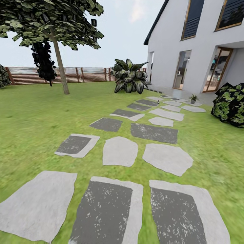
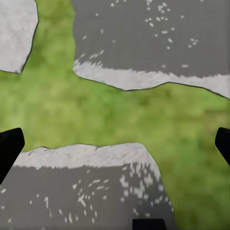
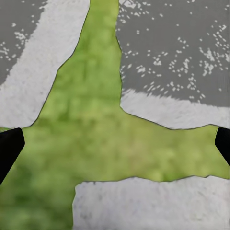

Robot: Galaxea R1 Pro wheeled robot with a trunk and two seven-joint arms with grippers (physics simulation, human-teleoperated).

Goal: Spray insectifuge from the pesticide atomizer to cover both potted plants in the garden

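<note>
Three views: head first, then each wrist
Head, garden: green lawn [image 1: 37,122] crossed by pale and dark grey stepping stones [image 1: 120,151] running from the near edge toward the far right
Head, potted plant: one small green rosette in a grey pot [image 1: 193,98] at the far right end of the path, near the house patio [image 1: 189,93]
Head, pesticide atomizer: a tiny dark upright item with a pale top [image 1: 158,101] stands among the far stones, too small to tell for sure
Head, surroundings: tree [image 1: 59,51] far left, brown slatted fence [image 1: 78,74] behind it, big leafy plant [image 1: 130,78] far centre, dark bush [image 1: 230,103] at right, white house [image 1: 189,44] far right
Left wrist, ground: grass strip between dark grey stones with pale edges [image 2: 143,43]
Left wrist, left gripper [image 2: 115,143]: black fingertips [image 2: 9,146] at the two sides of the frame, spread wide, nothing between them but lawn and stones below
Right wrist, ground: grass between stones, a dark speckled one [image 3: 177,48] and pale ones
Right wrist, right gripper [image 3: 115,143]: black fingertips [image 3: 9,143] wide apart at the frame sides, released, grasping nothing
</note>
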